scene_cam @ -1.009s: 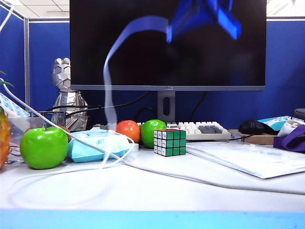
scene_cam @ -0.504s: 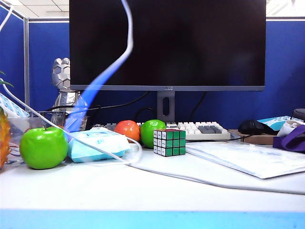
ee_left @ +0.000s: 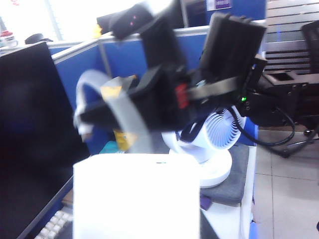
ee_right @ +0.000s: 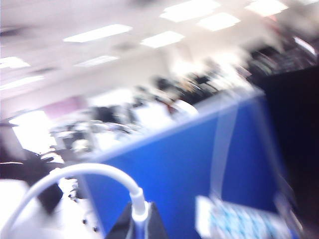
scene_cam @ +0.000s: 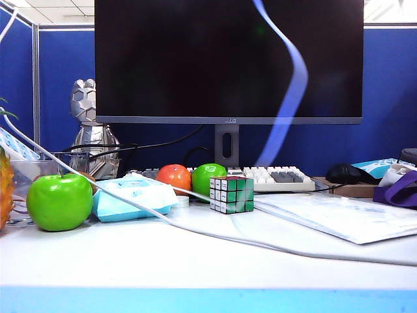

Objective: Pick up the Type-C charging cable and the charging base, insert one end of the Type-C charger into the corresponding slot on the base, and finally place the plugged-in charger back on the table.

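The right fingers (ee_right: 135, 226) pinch the limp, light cable (ee_right: 75, 174) just behind its plug, well above the worktop (scene_cam: 195, 261); the left fingers' spread is unclear, the rigid, smooth charger block (ee_left: 137, 196) sitting close before them.

Front of table (scene_cam: 195, 267) bare apart from grey cord (scene_cam: 260, 244); apple (scene_cam: 60, 201), wipes pack (scene_cam: 133, 197), Rubik's cube (scene_cam: 232, 193) crowd middle-left; papers (scene_cam: 339, 218) lower right.

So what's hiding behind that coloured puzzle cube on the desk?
Behind the cube sit a green apple and an orange fruit, partly covered. Farther back are the keyboard and monitor stand. The apple's lower right side is hidden by the cube.
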You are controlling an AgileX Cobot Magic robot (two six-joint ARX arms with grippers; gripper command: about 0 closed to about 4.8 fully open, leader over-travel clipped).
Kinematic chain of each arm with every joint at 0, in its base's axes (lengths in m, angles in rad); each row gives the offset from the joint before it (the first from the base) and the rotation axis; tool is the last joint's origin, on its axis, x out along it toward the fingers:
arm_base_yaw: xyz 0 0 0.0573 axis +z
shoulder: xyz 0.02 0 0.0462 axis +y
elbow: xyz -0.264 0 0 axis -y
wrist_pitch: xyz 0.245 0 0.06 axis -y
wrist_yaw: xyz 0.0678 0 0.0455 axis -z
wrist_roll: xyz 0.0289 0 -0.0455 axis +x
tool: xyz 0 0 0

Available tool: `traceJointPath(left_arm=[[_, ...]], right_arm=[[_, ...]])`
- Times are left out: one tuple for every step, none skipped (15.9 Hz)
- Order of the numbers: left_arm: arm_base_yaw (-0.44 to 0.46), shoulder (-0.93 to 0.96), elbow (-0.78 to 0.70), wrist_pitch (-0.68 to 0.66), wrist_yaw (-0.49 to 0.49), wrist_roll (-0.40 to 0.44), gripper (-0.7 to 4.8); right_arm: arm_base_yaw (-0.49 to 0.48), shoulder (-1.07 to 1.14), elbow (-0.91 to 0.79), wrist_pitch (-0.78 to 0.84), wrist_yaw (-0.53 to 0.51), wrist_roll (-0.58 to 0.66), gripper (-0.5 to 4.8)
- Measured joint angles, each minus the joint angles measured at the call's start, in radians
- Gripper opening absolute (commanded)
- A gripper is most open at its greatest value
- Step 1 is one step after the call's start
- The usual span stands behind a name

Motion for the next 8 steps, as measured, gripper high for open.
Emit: traceJointPath(left_arm=[[0.0,0.0,0.0,0.0,0.002,0.015,-0.06],[0.0,0.0,0.0,0.001,0.004,0.027,-0.06],[0.0,0.0,0.0,0.008,0.003,0.035,-0.06],[0.0,0.0,0.0,0.019,0.003,0.036,-0.06],[0.0,0.0,0.0,0.031,0.003,0.036,-0.06],[0.0,0.0,0.0,0.045,0.003,0.036,-0.06],[0.0,0.0,0.0,0.048,0.003,0.035,-0.06],[0.0,0.001,0.0,0.049,0.003,0.034,-0.06]], right_arm=[[-0.001,-0.002,0.0,0.062,-0.021,0.012,-0.01],[-0.004,-0.004,0.0,0.119,-0.042,0.028,-0.01],[-0.004,-0.004,0.0,0.2,-0.069,0.073,-0.01],[-0.003,-0.004,0.0,0.245,-0.082,0.103,-0.01],[-0.003,-0.004,0.0,0.277,-0.089,0.126,-0.01],[-0.003,-0.004,0.0,0.318,-0.09,0.159,-0.01],[-0.003,-0.004,0.0,0.342,-0.096,0.174,-0.01],[-0.003,-0.004,0.0,0.361,-0.101,0.188,-0.01]])
